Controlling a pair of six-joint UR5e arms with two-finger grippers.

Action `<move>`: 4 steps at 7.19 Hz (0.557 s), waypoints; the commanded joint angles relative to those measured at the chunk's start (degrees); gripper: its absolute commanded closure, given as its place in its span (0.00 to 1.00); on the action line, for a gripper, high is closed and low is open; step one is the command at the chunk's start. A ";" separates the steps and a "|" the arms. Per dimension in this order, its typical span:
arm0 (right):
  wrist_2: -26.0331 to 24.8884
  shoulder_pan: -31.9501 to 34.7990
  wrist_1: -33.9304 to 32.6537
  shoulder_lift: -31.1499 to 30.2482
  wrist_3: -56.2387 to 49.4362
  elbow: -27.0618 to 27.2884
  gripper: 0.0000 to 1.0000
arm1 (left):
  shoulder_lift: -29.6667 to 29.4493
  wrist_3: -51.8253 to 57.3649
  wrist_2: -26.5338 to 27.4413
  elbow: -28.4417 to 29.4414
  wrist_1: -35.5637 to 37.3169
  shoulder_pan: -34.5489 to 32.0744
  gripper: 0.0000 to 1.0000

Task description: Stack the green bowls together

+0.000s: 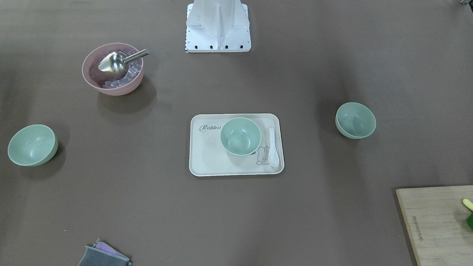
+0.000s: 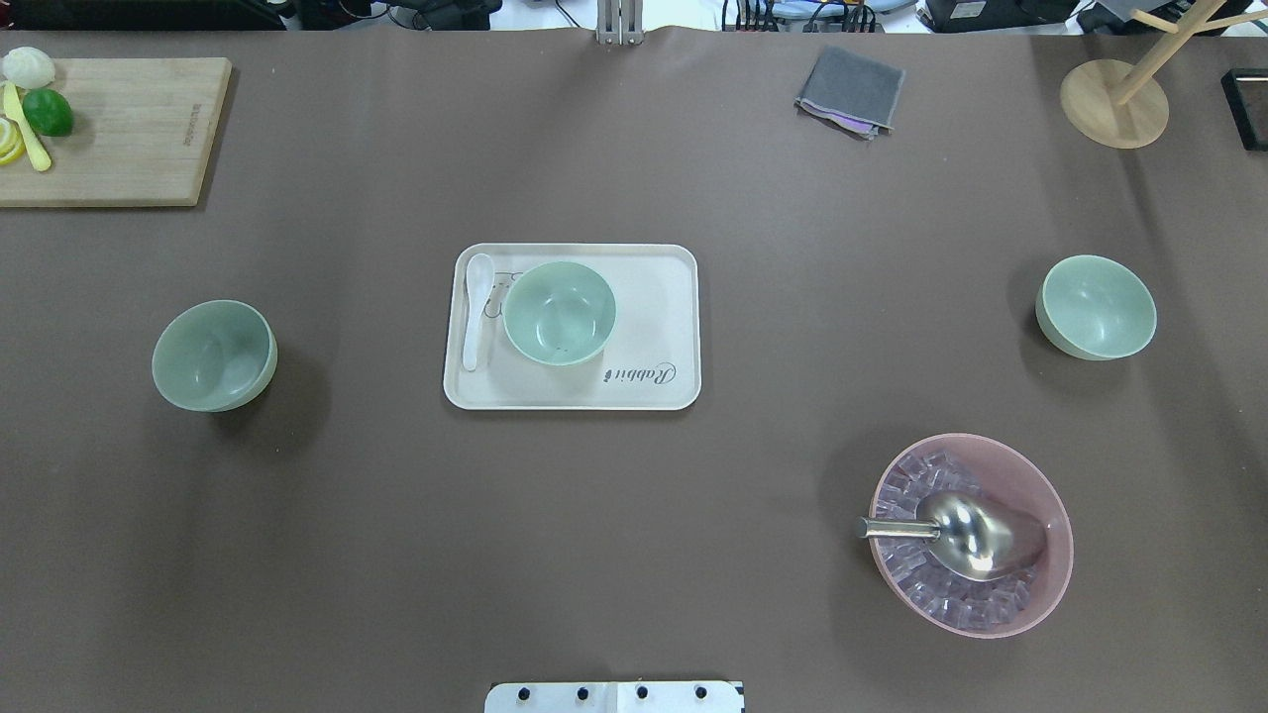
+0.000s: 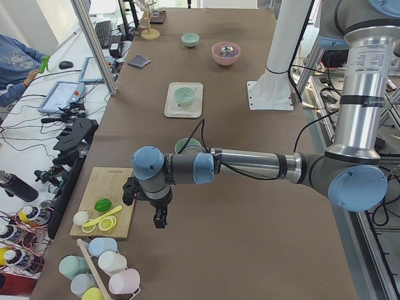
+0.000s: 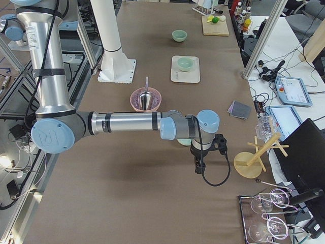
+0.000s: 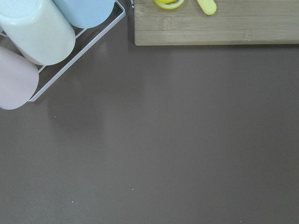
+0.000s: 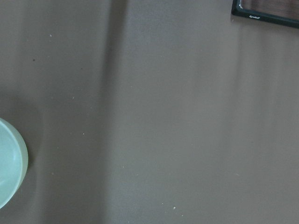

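Observation:
Three pale mint-green bowls stand apart and upright. One (image 2: pixel 560 313) sits on a cream tray (image 2: pixel 654 381) at the table's middle. One (image 2: pixel 214 356) stands on the table to the left and one (image 2: pixel 1096 306) to the right. The right bowl's rim also shows at the left edge of the right wrist view (image 6: pixel 9 168). My left gripper (image 3: pixel 160 220) hangs over the table's left end near the cutting board. My right gripper (image 4: pixel 198 166) hangs past the right bowl. Both show only in the side views, so I cannot tell whether they are open or shut.
A white spoon (image 2: pixel 475 307) lies on the tray. A pink bowl (image 2: pixel 1052 495) holds ice and a metal scoop (image 2: pixel 976 535). A cutting board (image 2: pixel 119 129) with fruit, a grey cloth (image 2: pixel 850 91), a wooden stand (image 2: pixel 1114 104) and racked cups (image 5: pixel 37 32) sit at the edges.

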 commanded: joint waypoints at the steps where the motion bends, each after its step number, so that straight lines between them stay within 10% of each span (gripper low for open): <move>1: 0.30 -0.04 -0.75 0.09 -0.46 0.40 0.00 | 1.67 1.99 -0.18 -0.38 -3.59 0.09 0.02; 4: 0.21 -0.04 0.21 -2.44 -0.46 2.76 0.00 | 3.71 2.10 -0.18 -1.18 -4.59 0.35 0.02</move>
